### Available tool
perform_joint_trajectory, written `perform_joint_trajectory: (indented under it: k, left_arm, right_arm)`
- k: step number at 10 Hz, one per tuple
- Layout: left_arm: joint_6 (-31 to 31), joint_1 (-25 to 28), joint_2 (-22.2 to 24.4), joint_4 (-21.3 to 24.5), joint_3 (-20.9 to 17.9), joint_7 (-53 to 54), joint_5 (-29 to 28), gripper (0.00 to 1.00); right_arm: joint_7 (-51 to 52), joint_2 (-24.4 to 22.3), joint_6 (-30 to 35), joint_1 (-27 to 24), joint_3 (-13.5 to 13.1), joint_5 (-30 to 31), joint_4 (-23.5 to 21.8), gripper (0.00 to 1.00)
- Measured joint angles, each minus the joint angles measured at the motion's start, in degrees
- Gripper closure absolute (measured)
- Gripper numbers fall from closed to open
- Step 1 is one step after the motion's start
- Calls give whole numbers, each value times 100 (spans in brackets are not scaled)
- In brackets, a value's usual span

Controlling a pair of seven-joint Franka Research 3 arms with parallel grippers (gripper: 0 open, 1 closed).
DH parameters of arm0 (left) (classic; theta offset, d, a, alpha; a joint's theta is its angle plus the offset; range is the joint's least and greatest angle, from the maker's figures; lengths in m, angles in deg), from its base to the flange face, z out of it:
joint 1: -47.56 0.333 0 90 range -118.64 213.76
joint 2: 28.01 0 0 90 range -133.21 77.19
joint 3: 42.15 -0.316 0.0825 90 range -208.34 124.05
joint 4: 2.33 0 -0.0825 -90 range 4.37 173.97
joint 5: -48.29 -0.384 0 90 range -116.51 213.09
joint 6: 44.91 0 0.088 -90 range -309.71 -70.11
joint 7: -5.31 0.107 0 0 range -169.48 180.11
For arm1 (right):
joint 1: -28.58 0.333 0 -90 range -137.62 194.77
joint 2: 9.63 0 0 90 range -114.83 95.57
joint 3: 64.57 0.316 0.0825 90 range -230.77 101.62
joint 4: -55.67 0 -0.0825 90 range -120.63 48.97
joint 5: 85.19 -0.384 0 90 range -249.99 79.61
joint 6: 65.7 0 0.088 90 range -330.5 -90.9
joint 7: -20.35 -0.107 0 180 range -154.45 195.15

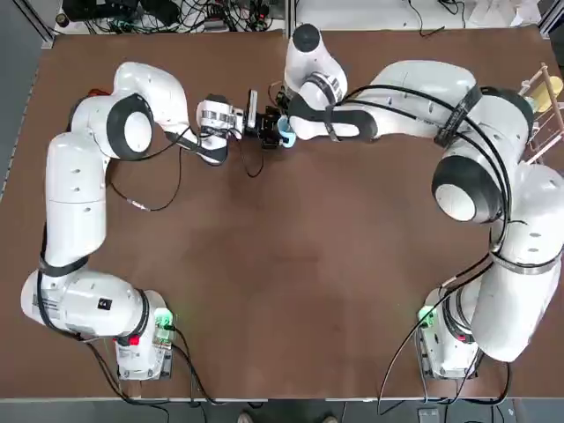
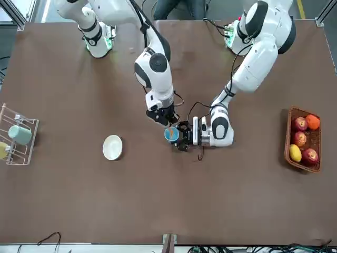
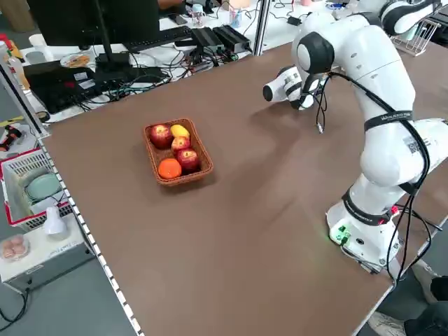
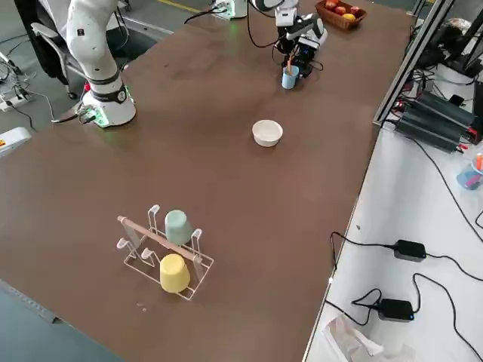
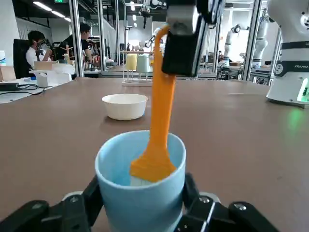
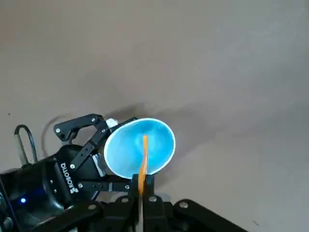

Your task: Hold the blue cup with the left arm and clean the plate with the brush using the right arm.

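Near the middle of the brown table [image 2: 168,200], toward the far edge as seen from the arms' bases, the left claw [image 2: 182,136] lies level and is closed around the blue cup [image 2: 171,134], its black fingers [image 5: 79,208] pressing the cup's sides while the cup stands upright on the table. Directly above it the right claw [image 2: 164,117] points down, clamped tight on the upper end of the orange brush [image 5: 157,130], whose flat lower end hangs inside the cup's mouth (whether it touches the cup's floor cannot be told). The two claws sit almost against each other here, so there is little room between them at the cup. The plate [image 2: 112,147] rests by itself on the right arm's side of the cup, well apart from it, with bare table all round it. Farther out on that side, close to the table's edge, a wire rack [image 4: 162,253] holds a pale teal cup [image 4: 177,225] and a yellow cup [image 4: 173,273]. On the opposite side, near the other edge, a wicker basket [image 2: 289,138] of fruit stands well clear of both arms. The wide stretch of table between the arms' bases [image 1: 141,348] carries nothing but loose black cable [image 1: 145,204].
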State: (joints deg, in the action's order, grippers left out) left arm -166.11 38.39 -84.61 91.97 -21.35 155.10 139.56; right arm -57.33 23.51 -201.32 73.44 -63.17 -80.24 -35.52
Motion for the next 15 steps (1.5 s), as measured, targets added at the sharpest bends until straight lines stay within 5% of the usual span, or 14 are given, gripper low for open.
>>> perform_joint_trajectory:
  k: [6, 15]
  left_arm:
    - [-2, 5, 0, -3, -2, 2, 0, 32]
    - [-2, 18, 0, -30, -4, 2, 0, 32]
  right_arm:
    - [-614, 254, -3, 65, -27, 188, 490, 96]
    - [-663, 369, 84, 46, -62, 431, 496, 96]
